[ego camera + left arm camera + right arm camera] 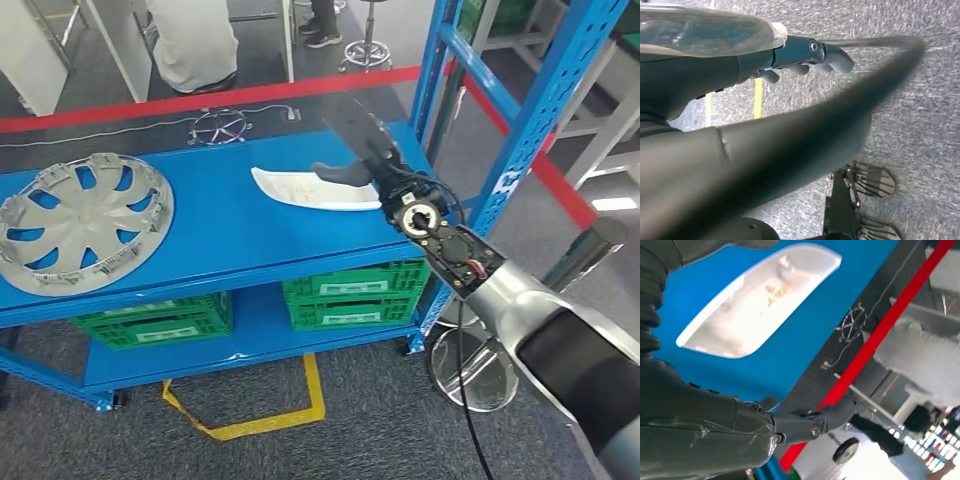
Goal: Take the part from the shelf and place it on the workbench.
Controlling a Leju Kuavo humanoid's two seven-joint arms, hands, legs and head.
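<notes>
One white part (313,189) lies under the right hand (361,150), fingers (336,172) spread, holding nothing.

blue upright (528,130) apparently crowding right hand (355,150)

My right arm reaches far out in front of me. My right robot hand (362,150) is open, fingers straight and apart, holding nothing. My left robot hand (806,55) hangs down, fingers loose, empty.
</notes>
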